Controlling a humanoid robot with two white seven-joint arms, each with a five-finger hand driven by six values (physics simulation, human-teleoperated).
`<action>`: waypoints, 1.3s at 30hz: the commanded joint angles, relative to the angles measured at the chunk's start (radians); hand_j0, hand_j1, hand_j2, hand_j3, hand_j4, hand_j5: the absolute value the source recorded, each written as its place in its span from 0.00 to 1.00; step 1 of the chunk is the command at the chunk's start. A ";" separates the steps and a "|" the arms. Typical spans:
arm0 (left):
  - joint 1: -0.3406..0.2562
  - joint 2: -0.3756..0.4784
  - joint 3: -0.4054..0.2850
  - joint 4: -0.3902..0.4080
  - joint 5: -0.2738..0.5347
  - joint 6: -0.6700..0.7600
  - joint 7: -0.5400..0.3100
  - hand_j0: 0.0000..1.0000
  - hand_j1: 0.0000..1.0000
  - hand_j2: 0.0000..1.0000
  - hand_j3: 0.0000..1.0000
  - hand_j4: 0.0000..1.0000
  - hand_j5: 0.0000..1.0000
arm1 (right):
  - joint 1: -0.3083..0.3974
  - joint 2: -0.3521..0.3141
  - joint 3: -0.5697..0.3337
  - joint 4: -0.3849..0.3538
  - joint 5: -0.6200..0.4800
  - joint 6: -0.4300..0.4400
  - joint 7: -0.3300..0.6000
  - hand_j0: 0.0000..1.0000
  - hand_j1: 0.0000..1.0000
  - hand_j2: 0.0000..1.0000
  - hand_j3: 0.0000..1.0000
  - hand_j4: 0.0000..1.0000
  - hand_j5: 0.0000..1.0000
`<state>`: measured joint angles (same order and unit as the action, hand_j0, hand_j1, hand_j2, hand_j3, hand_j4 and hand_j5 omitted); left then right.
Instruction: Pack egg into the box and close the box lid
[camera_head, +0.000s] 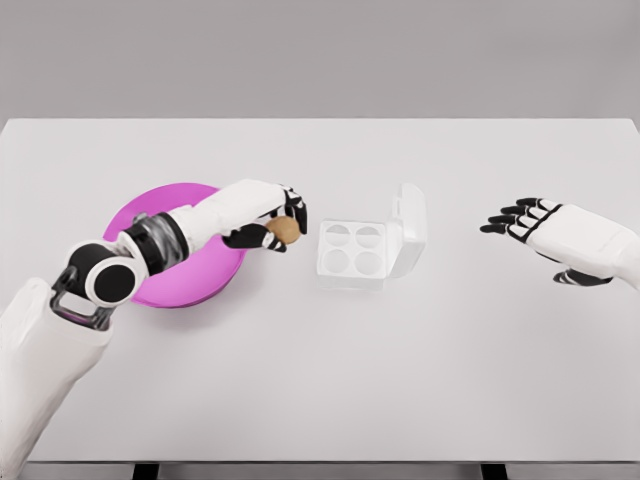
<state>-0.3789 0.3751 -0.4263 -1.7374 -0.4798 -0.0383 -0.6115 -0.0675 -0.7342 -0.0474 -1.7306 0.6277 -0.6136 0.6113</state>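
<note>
Fingers of the left hand were curled around the small brown egg, just at nine o'clock from the open white four-cup box, with the right hand spread wide, well apart at three o'clock.

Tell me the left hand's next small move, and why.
Probably carry the egg a little further right and lower it into a cup of the box: the left hand holds it just short of the box, whose lid stands open and whose cups look empty.
</note>
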 joint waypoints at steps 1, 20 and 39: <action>0.000 -0.024 -0.008 0.001 -0.008 0.000 0.001 0.37 0.37 0.37 0.37 0.37 0.37 | 0.000 -0.002 0.000 0.005 -0.003 0.003 0.000 1.00 1.00 1.00 1.00 1.00 1.00; -0.029 -0.105 -0.074 0.025 -0.014 0.000 0.001 0.37 0.37 0.37 0.37 0.37 0.37 | 0.002 -0.010 0.000 0.005 -0.002 0.003 0.000 1.00 1.00 1.00 1.00 1.00 1.00; -0.037 -0.130 -0.088 0.045 -0.023 -0.002 0.001 0.61 0.61 0.61 0.61 0.61 0.61 | 0.003 -0.011 0.004 0.016 -0.002 0.003 0.000 1.00 1.00 1.00 1.00 1.00 1.00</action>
<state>-0.4157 0.2455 -0.5142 -1.6919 -0.5064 -0.0394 -0.6114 -0.0644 -0.7438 -0.0435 -1.7164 0.6309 -0.6136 0.6113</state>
